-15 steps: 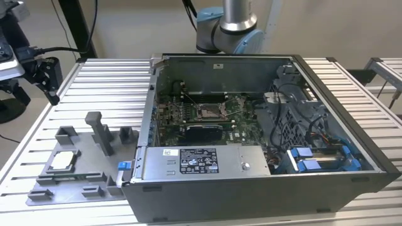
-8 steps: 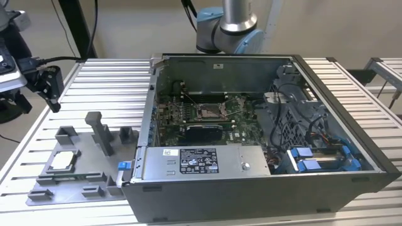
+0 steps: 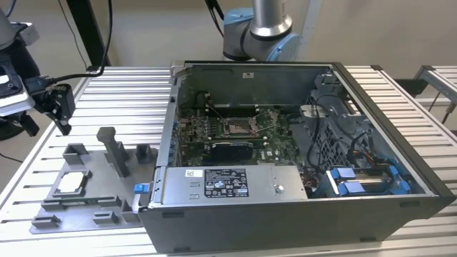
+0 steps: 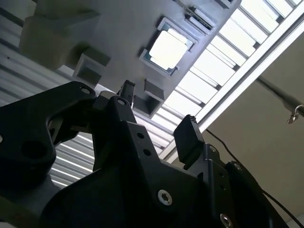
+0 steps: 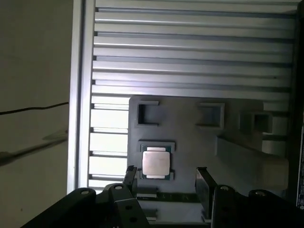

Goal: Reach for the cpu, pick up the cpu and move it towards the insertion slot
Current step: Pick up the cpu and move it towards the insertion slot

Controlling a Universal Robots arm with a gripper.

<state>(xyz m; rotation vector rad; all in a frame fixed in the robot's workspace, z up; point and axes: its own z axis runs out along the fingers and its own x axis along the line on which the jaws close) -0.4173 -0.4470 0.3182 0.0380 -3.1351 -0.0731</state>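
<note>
Grey tray (image 5: pixel 190 152) holds cpu (image 5: pixel 156 162), well apart from spread-fingered gripper (image 5: pixel 166 172).

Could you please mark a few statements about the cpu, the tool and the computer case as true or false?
1. The cpu lies in a recess of the grey fixture, outside the computer case. True.
2. The tool is shut on the cpu. False: its fingers stand apart with nothing between them, and the cpu lies in the fixture.
3. The cpu sits in the insertion slot. False: the cpu is on the fixture, to the exterior view's left of the case.
4. The case lies open, with the green motherboard showing. True.
</note>
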